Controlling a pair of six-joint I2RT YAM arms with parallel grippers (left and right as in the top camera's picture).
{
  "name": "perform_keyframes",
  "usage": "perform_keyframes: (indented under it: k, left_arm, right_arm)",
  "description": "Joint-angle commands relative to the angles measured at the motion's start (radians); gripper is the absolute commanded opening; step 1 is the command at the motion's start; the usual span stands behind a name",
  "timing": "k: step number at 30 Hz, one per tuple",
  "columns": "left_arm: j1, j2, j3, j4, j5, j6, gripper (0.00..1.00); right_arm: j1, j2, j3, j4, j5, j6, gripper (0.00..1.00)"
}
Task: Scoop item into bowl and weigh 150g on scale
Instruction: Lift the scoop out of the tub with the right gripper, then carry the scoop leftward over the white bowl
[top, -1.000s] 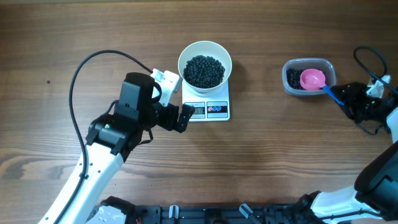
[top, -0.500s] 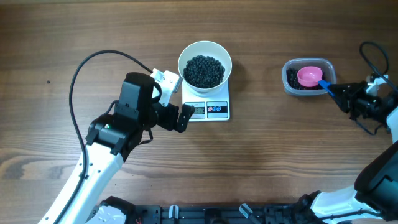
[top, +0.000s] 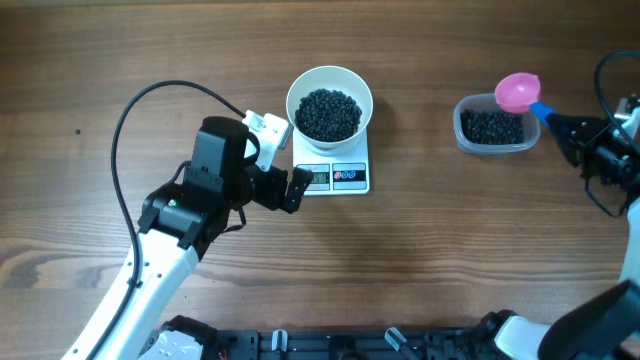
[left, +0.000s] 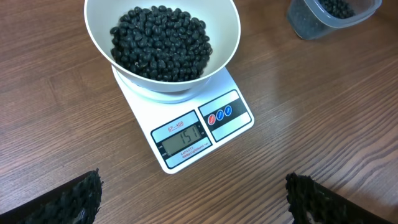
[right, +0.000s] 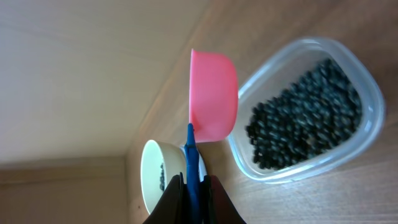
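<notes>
Brown wood-grain table (top: 420, 260), two arms. Left arm with a looping black cable (top: 130, 110) reaches in from the near left side. The left gripper (top: 284, 158) is spread wide with nothing between its fingers, black ridged fingertips (left: 74, 199) at both lower corners of the wrist view, parked just beside the near left side of the scale and not touching it.

Small white square digital kitchen scale (left: 236, 118) flat on the table. Its grey display (left: 182, 137) reads 151, and there are three round buttons (left: 219, 115), one red and two blue, next to the display. A round white smooth-sided bowl (left: 227, 31) sits upright on the scale platform, overhanging it except on the near side, where the display is. A heap of small round black beans (left: 158, 43) fills the bottom of the bowl to about halfway up.

The right gripper (right: 194, 202), over on the right side, is clamped tight on the thin blue handle (right: 193, 162) of a pink plastic scoop (right: 212, 93). The scoop cup is at the far right corner of a clear rectangular plastic container (right: 292, 177); whether it touches the rim or is clear of it, can't tell. More black beans cover the container floor. The container sits on the table well apart from the scale, toward the right arm, about level with the bowl
</notes>
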Motion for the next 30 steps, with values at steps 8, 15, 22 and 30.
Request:
perform_keyframes:
  k: [8,15,22,30]
  left_arm:
    - [-0.003,0.003,0.013,0.003,-0.006,0.02,1.0]
    - [-0.003,0.003,0.013,0.003,-0.006,0.02,1.0]
    - [-0.003,0.003,0.013,0.003,-0.006,0.02,1.0]
    - [-0.003,0.003,0.013,0.003,-0.006,0.02,1.0]
  right_arm:
    - [0.177,-0.224,0.02,0.51,-0.018,0.176,0.04]
    - [0.514,-0.218,0.024,0.653,0.205,-0.055,0.04]
    - [0.691,-0.028,0.341,0.159,0.322,-0.464,0.04]
    - [0.923,0.199,0.592,-0.218,0.542,-0.776,0.04]
